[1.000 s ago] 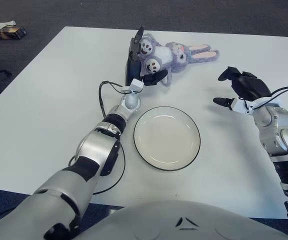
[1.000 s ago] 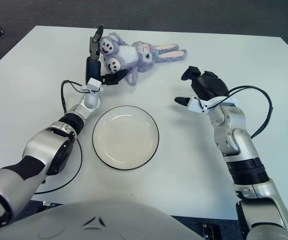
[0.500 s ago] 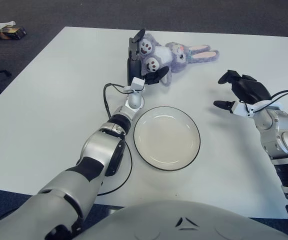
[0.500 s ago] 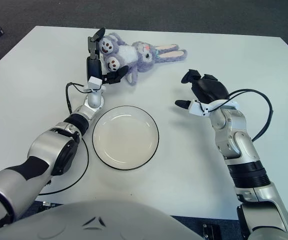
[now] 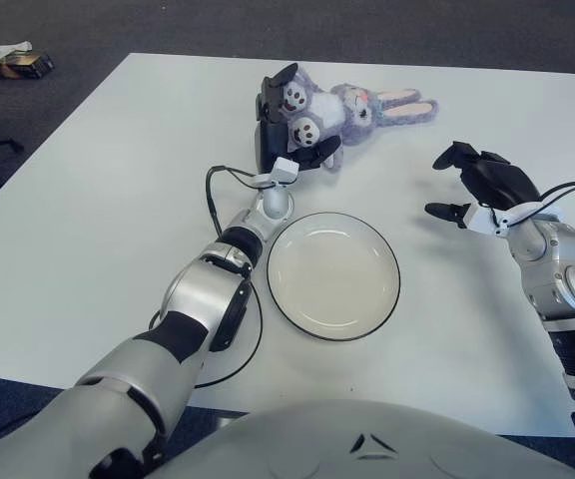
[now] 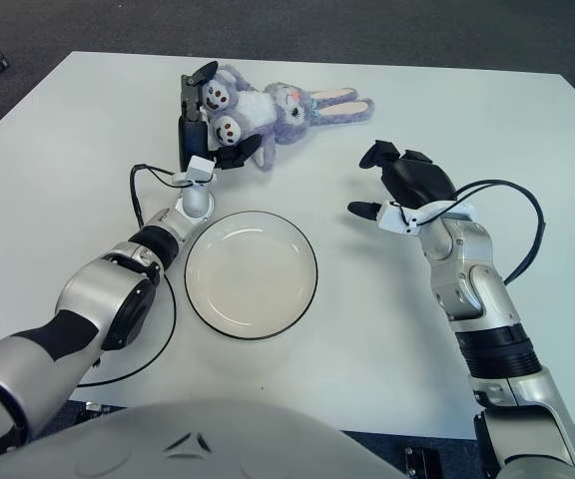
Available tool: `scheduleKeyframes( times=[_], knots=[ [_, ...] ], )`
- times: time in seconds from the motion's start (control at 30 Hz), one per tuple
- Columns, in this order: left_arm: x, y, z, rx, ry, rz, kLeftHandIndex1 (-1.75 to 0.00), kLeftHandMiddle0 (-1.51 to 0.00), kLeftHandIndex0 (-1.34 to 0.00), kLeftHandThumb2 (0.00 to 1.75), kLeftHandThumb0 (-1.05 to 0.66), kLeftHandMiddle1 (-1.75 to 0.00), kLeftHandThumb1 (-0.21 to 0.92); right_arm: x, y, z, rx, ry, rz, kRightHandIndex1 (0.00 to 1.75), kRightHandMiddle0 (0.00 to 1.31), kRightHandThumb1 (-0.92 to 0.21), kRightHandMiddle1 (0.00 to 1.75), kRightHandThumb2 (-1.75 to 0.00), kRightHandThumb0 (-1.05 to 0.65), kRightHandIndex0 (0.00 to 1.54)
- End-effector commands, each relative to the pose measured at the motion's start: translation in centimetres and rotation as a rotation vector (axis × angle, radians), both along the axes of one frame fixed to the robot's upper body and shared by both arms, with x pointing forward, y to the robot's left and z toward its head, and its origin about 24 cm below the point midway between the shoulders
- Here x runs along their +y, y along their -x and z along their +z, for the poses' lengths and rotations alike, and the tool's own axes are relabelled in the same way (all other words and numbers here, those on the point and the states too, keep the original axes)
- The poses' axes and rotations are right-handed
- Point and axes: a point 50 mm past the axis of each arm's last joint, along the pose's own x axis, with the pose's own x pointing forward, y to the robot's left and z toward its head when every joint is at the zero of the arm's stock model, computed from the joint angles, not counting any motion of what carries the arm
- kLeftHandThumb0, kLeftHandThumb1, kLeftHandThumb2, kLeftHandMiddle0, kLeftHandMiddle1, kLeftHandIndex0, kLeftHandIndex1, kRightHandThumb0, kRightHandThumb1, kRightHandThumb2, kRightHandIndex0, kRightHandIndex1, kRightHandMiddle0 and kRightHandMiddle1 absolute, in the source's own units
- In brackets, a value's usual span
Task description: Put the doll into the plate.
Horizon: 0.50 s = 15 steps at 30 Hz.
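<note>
A purple plush bunny doll (image 5: 357,104) lies on the white table at the back, feet to the left and ears to the right. My left hand (image 5: 305,110) reaches up to its feet, with one finger curled over the upper foot and the thumb under the lower foot, closing on the doll's legs. The doll still rests on the table. A white plate (image 5: 333,275) with a dark rim lies empty just in front of the doll. My right hand (image 5: 441,186) hovers open to the right of the plate, holding nothing.
A black cable (image 5: 211,192) loops beside my left wrist, and another loop lies on the table by my left forearm (image 5: 251,344). Small objects (image 5: 13,62) lie on the dark floor past the table's far left corner.
My left hand's upper finger has curled down over the doll's foot and the hand is closing in on the legs. The doll and my right hand have barely moved.
</note>
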Motion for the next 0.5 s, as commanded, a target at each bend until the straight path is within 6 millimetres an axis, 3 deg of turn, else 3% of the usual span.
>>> scheduleKeyframes(
  times=[0.0,0.07,0.27,0.33,0.47],
  knots=[
    [-0.19,-0.23,1.08,-0.079,-0.051,0.033,-1.4,0.0,0.0,1.0,-0.45,-1.31,0.2,-0.16,0.24,0.39,-0.004,0.007,0.015,1.09,0.0,-0.85,1.17,-0.61,-0.67,0.15],
    [-0.24,-0.17,1.15,-0.106,-0.073,0.056,-1.59,0.0,0.0,1.06,-0.35,-1.55,0.19,-0.12,0.33,0.42,-0.005,0.009,0.026,1.11,0.0,-0.85,1.19,-0.61,-0.67,0.16],
    [-0.43,-0.06,1.21,-0.159,-0.111,0.119,-1.73,-0.01,-0.11,1.11,-0.25,-1.72,0.22,-0.05,0.53,0.52,-0.007,0.005,0.049,1.14,0.0,-0.86,1.2,-0.6,-0.68,0.16],
    [-0.49,-0.03,1.26,-0.174,-0.116,0.136,-1.74,-0.25,-0.32,1.16,-0.1,-1.7,0.33,-0.03,0.63,0.53,-0.012,0.002,0.059,1.14,0.0,-0.86,1.2,-0.6,-0.67,0.16],
    [-0.55,0.0,1.29,-0.19,-0.122,0.154,-1.74,-0.41,-0.47,1.25,-0.03,-1.7,0.33,-0.02,0.76,0.53,-0.017,0.001,0.074,1.14,0.0,-0.86,1.2,-0.59,-0.66,0.16]
  ],
)
